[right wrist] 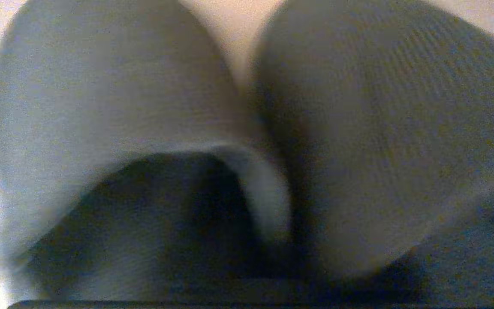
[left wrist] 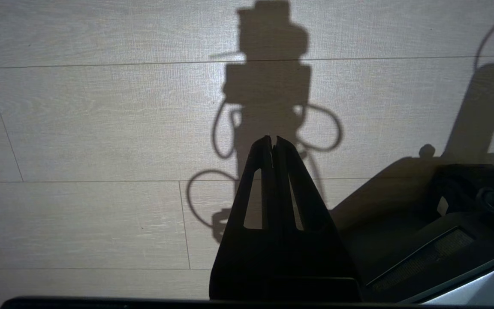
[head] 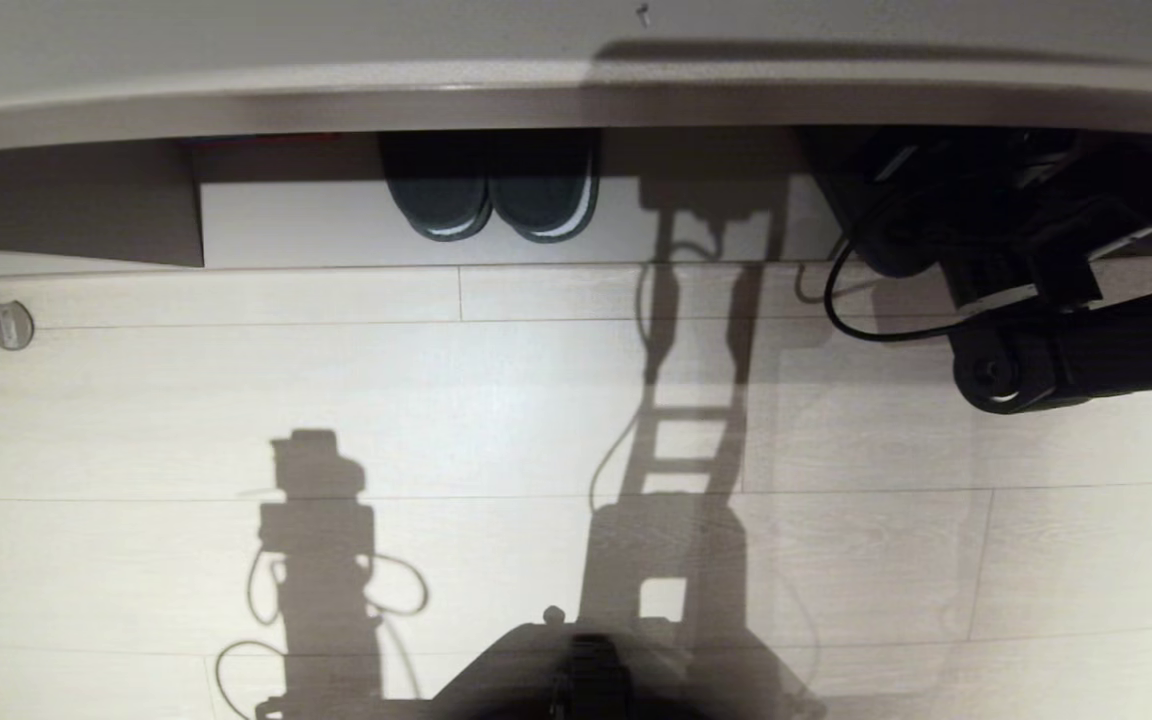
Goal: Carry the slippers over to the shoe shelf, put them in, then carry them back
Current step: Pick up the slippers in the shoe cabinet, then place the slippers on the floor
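The right claw (head: pixel 901 240) is being carried at the far right of the scene, pushed under the dark edge of the shoe shelf (head: pixel 336 225) and buried in shadow there. How wide it is standing, and whether anything is being gripped, cannot be told from either view of it.

The slippers (right wrist: pixel 114 98) are being shown immediately ahead of this claw, filling the right wrist view. They are lying side by side and touching. Their long axes are being judged to run near to far, in line with the reach, with one slipper's opening turned back toward the claw. A darker pair with white sole edges (head: pixel 491 195) is sitting well to the left in the same shelf and is not being approached.

The left claw (left wrist: pixel 272 141) is being held shut and empty over the pale floor (left wrist: pixel 79 128), well apart from the shelf. The right arm (head: pixel 1086 350) is therefore being taken as the nearer one for any grasp.
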`<state>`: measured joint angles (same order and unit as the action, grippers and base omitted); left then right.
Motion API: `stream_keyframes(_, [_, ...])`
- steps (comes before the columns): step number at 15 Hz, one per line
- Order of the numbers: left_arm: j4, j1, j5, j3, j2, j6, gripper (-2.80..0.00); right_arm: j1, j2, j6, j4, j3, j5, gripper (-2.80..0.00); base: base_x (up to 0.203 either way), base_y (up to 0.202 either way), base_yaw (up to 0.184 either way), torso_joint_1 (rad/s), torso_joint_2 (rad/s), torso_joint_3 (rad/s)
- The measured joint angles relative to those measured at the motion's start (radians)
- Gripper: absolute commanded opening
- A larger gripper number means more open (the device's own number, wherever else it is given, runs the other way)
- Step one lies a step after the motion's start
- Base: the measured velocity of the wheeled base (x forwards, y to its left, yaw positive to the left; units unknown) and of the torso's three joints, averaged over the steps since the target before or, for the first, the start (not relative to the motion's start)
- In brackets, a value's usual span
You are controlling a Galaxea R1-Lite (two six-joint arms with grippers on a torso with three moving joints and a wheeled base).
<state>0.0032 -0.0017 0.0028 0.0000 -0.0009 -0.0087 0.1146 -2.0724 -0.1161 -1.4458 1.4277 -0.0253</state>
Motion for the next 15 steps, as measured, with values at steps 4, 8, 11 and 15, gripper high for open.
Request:
stream_keyframes(4, [0.001,0.0,0.0,0.0,0.0,0.0,-2.8,0.025,0.13,-0.013,0.079,-0.146,0.002,-2.8,0.0,0.0,0.0,0.0,0.0,0.0])
stream_keyframes(8, [0.001,0.0,0.0,0.0,0.0,0.0,-2.8,0.04,0.285,-0.052,0.106,-0.407,0.0,-2.8,0.0,0.0,0.0,0.0,0.0,0.0])
stream_keyframes(11, [0.001,0.0,0.0,0.0,0.0,0.0,-2.8,0.049,0.421,-0.097,0.152,-0.613,0.005,-2.8,0.0,0.0,0.0,0.0,0.0,0.0])
stream_keyframes(15, [0.0,0.0,0.0,0.0,0.0,0.0,-2.8,0.061,0.666,-0.138,0.271,-0.895,0.017,-2.8,0.0,0.0,0.0,0.0,0.0,0.0])
